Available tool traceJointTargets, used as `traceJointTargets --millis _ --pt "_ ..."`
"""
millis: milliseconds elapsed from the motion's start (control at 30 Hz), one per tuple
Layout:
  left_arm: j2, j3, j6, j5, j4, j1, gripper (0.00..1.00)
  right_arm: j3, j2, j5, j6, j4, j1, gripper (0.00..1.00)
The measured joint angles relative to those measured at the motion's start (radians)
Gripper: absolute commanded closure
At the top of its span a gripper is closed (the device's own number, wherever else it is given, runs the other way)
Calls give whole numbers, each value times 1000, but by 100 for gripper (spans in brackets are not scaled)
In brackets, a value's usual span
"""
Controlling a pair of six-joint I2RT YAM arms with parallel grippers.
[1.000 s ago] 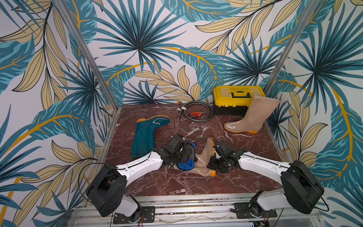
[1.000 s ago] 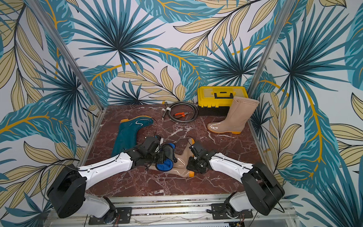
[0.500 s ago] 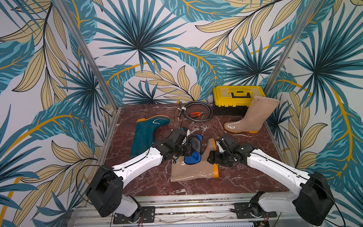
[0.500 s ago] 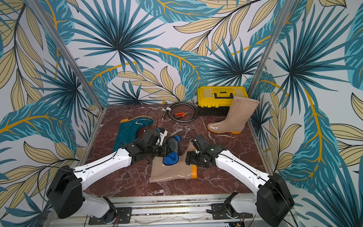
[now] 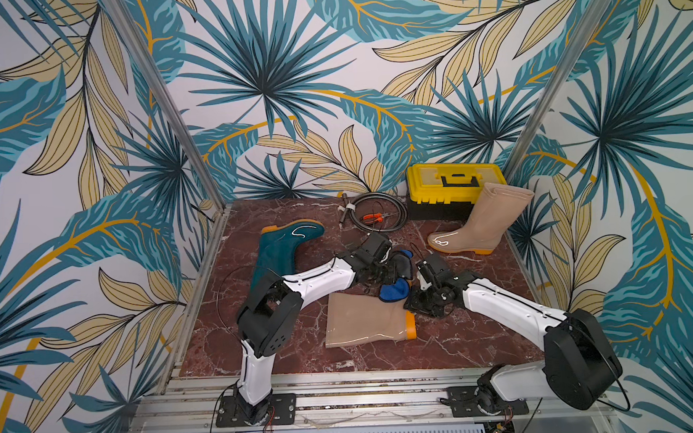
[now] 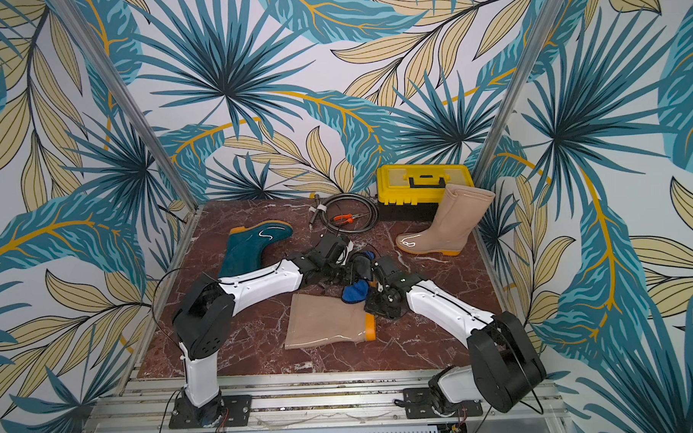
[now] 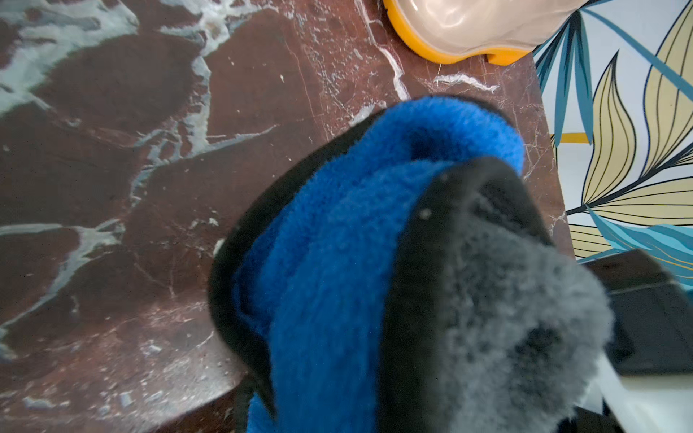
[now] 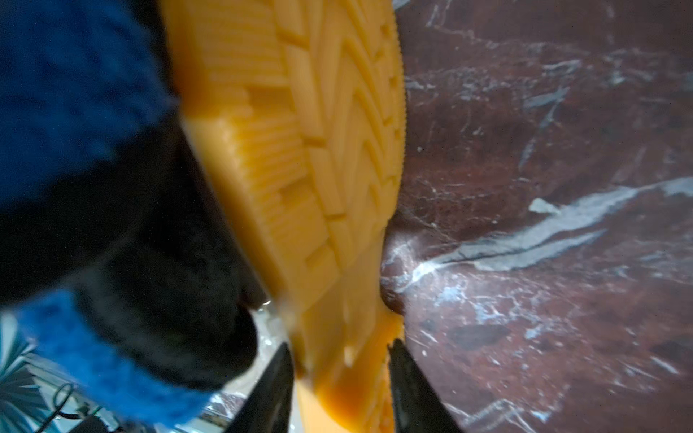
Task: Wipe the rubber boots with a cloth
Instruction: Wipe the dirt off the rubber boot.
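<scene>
Glossy beige rubber boot (image 5: 364, 320) lying sideways on red marble counter (image 5: 472, 340), left jaws clenched on fluffy blue cloth (image 5: 393, 293), right jaws grasping the boot's orange sole (image 8: 300, 150).

Flat tan boot (image 5: 364, 320) lies on the bench (image 5: 460, 340). Right hand (image 5: 415, 300) sits at its orange sole end, grip unclear from here. Left hand (image 5: 396, 271) pinches the blue cloth (image 5: 395, 292) over its foot. Teal boot (image 5: 282, 251) lies beyond its shaft. Upright tan boot (image 5: 482, 224) stands beyond its sole, yellow toolbox (image 5: 454, 182) farther back.
</scene>
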Motion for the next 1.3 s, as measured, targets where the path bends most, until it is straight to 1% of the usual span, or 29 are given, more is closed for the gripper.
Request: traceJointTargets --millis 67,133,300,367,467,500,533,567,600,633,700,767,867,967,1067,1133,1167,1200,1233,1300 --pt "-5 -18 -13 -6 14 0 100 -13 -1 -21 13 33 0 76" --pt "-26 -63 -23 -14 30 0 100 -23 -4 -30 21 52 -1 77" --pt "-138 -262 -37 -19 38 23 100 -49 -8 -47 36 99 -2 79" --pt "-205 -352 -37 -21 25 56 100 -56 -7 -53 39 114 -2 79" --pt "-296 -443 -28 -41 -22 126 100 -65 -7 -60 41 131 -2 79" --pt "-320 -462 -24 -49 -41 145 100 -67 -8 -62 42 135 -2 77" --pt "-345 -478 -19 -60 -63 167 100 -69 -9 -63 43 137 -2 70" --pt "-365 -488 -15 -71 -80 184 100 -70 -10 -63 49 138 -2 59" --pt "-385 -494 -12 -81 -97 196 100 -74 -10 -58 53 143 -2 45" --pt "-401 -495 -11 -87 -114 201 100 -83 -9 -53 55 143 -4 36" --pt "-415 -487 -11 -87 -132 193 100 -95 -15 -36 60 135 -9 30" --pt "-410 -456 -12 -91 -148 167 100 -101 -42 -16 60 113 -10 30" --pt "-367 -353 -16 -102 -166 92 100 -116 -101 7 61 67 -8 30" --pt "-283 -214 -21 -97 -159 9 100 -143 -160 9 63 18 -1 30" --pt "-170 -95 -27 -65 -121 -52 100 -173 -189 -3 73 10 3 27" --pt "-99 -58 -33 -41 -98 -81 100 -183 -188 -14 82 24 3 28" --pt "-76 -57 -35 -37 -92 -87 100 -187 -184 -20 85 35 3 30" --pt "-60 -63 -38 -39 -89 -89 100 -194 -180 -28 90 51 3 35" --pt "-55 -74 -40 -40 -89 -84 100 -201 -175 -38 96 71 4 39" --pt "-71 -106 -40 -36 -81 -64 100 -209 -163 -57 109 105 7 45"
